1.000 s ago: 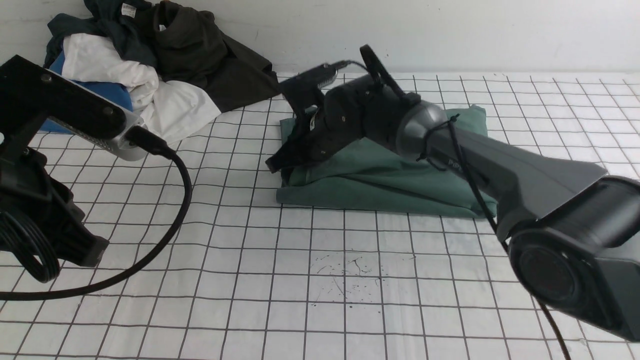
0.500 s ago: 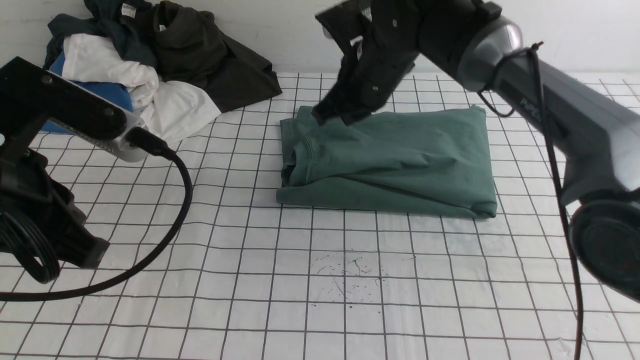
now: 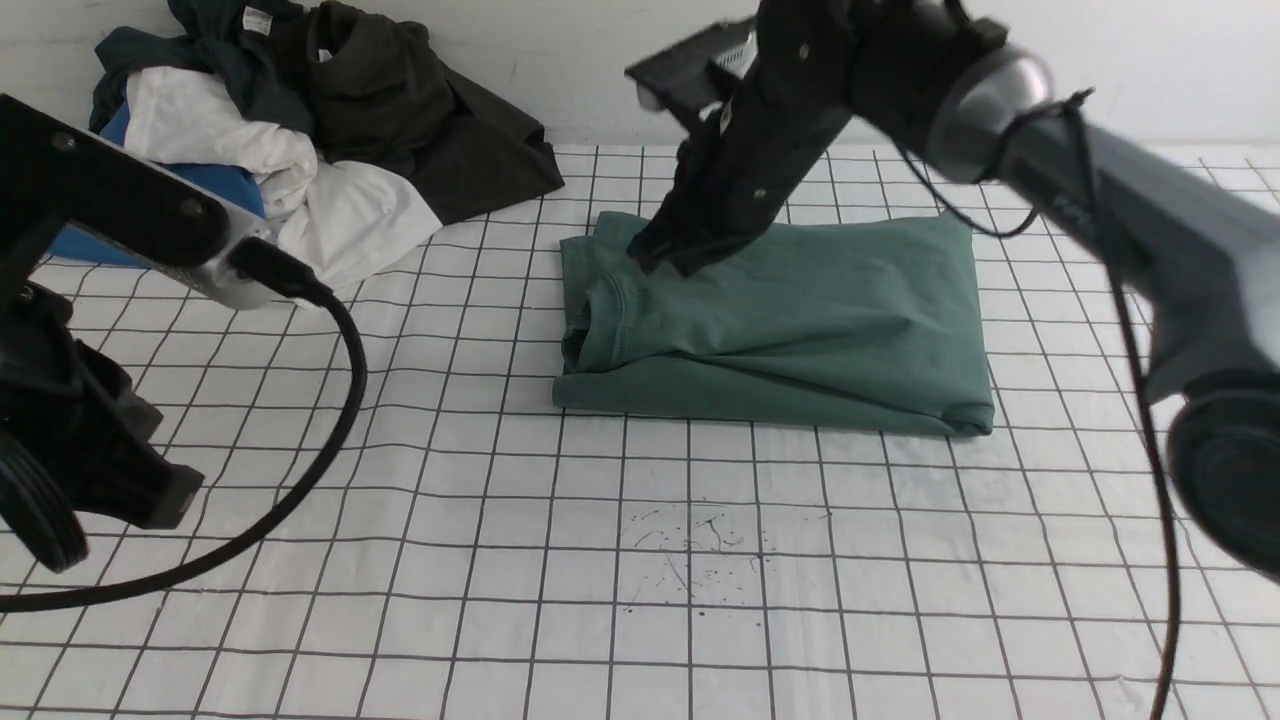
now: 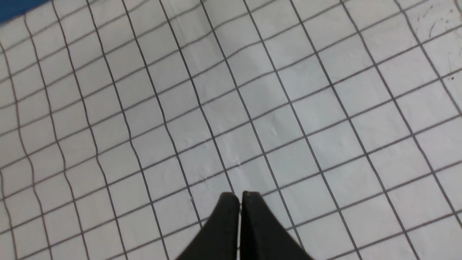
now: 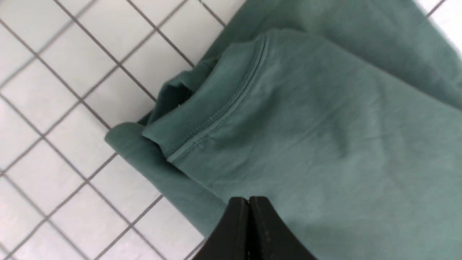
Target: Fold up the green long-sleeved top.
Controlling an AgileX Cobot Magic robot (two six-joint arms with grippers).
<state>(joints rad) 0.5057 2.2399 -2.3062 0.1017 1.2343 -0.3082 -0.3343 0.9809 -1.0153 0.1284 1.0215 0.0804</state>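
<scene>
In the front view the green long-sleeved top (image 3: pixel 780 320) is lying folded into a rectangle at the centre of the gridded table (image 3: pixel 640 560), with the right hand (image 3: pixel 665 255) hanging over its upper left corner. The right wrist view is showing what that view hides: the fingers pressed together, empty, above the ribbed collar (image 5: pixel 216 115). The left wrist view is showing the left hand (image 4: pixel 240 196) closed too, over bare grid. A heap of clothes (image 3: pixel 300 130) is sitting at upper left.

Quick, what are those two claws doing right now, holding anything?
Left gripper: closed, empty, over the bare grid table.
Right gripper: closed, holding nothing, above the green long-sleeved top.
</scene>
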